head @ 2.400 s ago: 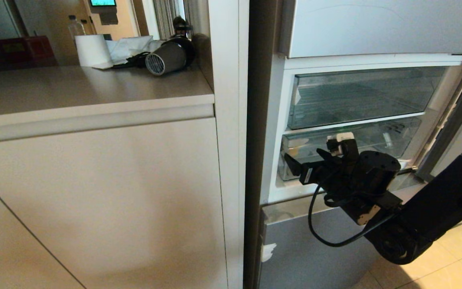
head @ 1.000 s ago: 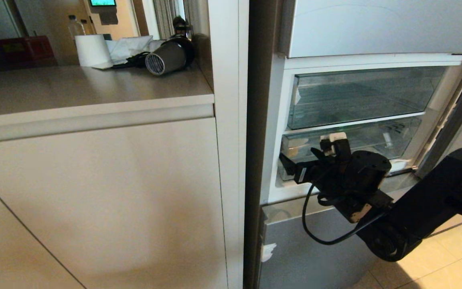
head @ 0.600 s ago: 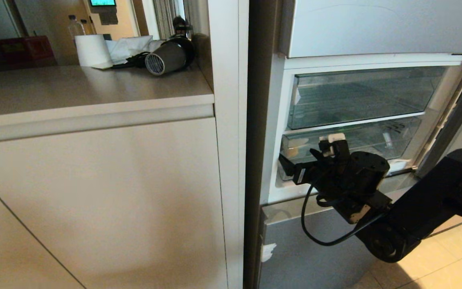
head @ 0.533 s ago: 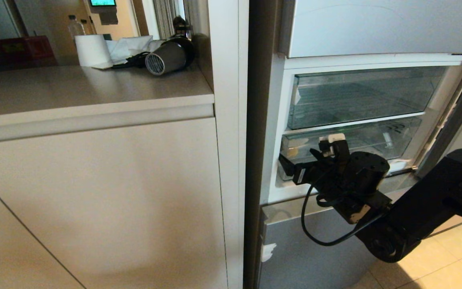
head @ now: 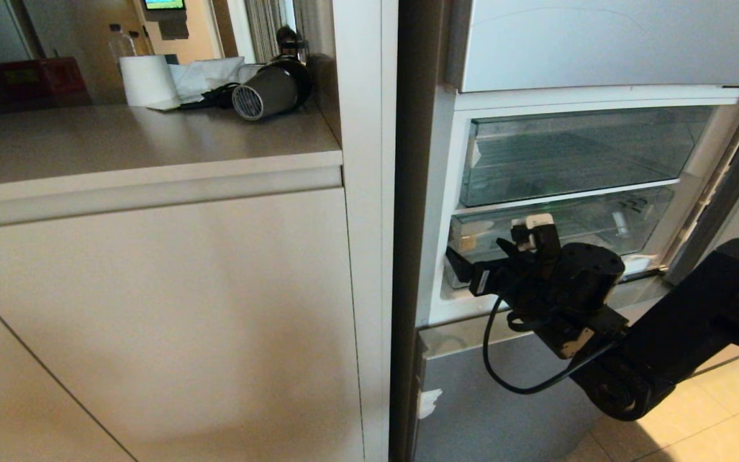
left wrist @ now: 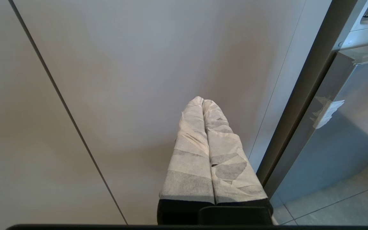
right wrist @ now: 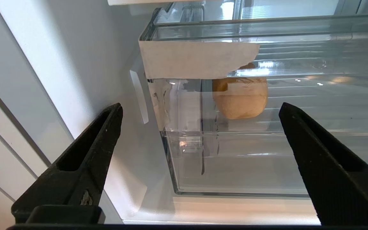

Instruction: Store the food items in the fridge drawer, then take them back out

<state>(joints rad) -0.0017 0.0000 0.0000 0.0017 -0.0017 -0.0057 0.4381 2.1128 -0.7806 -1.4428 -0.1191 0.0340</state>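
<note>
Right tool (head: pixel 482 253) hung at the front left corner of the lower fridge drawer (head: pixel 600 224), fingers spread wide, nothing between them. Drawer pushed in, seen through its clear front, with a tan lump (head: pixel 467 242) faintly visible near its left end. Upper drawer (head: pixel 575 154) above it looked bare. Fridge door swung open to the right. On the table (head: pixel 119 147) to the left: white paper roll (head: pixel 148 80), hair dryer (head: pixel 270 90). No bell pepper found anywhere in this view.

Left wrist view: left tool (left wrist: pixel 203 105) parked low before the beige cabinet door (left wrist: pixel 123 64), taped fingers (left wrist: pixel 190 153) pressed together, holding nothing.

Right wrist view: right tool (right wrist: pixel 200 115) faced the drawer's corner, black fingers (right wrist: pixel 94 143) wide apart on either side of it, touching nothing. Potato-like lump (right wrist: pixel 240 95) sat on the ribbed floor of the fridge drawer (right wrist: pixel 267 159), close behind the front wall, partly hidden by a strip of pale tape (right wrist: pixel 196 59) stuck on the rim.

Judged from this: storing apparently at least partly done, since the lump lay inside; pepper's place could not be told. Left to do: pull the drawer out, lift the food back out. Little room on the left, where the white inner wall (right wrist: pixel 59 64) stood just beside the drawer's edge; open room to the right along the front and out toward the floor.
</note>
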